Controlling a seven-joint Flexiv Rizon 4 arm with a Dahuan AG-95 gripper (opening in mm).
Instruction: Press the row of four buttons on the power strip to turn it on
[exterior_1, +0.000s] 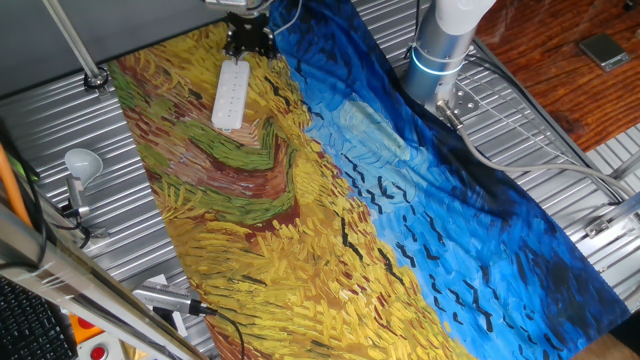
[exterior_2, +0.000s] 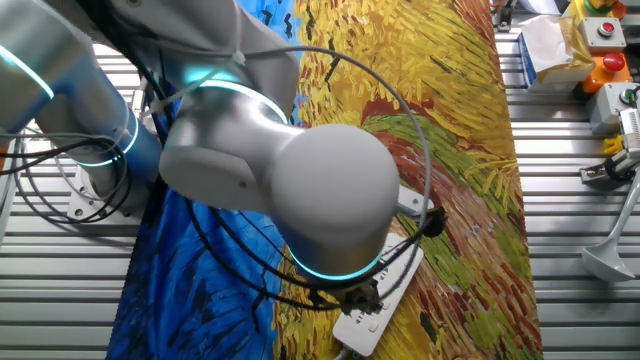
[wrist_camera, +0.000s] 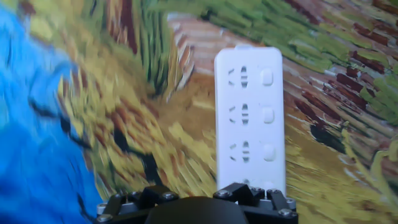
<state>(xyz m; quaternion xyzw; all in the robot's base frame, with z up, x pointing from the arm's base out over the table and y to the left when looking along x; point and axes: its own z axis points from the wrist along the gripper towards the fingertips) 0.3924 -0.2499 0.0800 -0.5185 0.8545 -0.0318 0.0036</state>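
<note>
The end effector (exterior_1: 248, 40) sits at the power strip's (exterior_1: 230, 96) 12 o'clock end; its opening cannot be told; the row of four buttons (wrist_camera: 268, 115) lines the strip's left edge

**What the cameras could not show**

In the hand view, the near end of the power strip (wrist_camera: 250, 118) ran under the gripper (wrist_camera: 198, 200) body at the bottom edge, so only three of the row of four buttons (wrist_camera: 268, 114) showed; the fingertips lay out of frame. In the other fixed view, the arm's large grey joint (exterior_2: 300, 190) covered only part of the strip. In one fixed view, the buttons were too small to tell, and the gripper was cut by the top edge.
</note>
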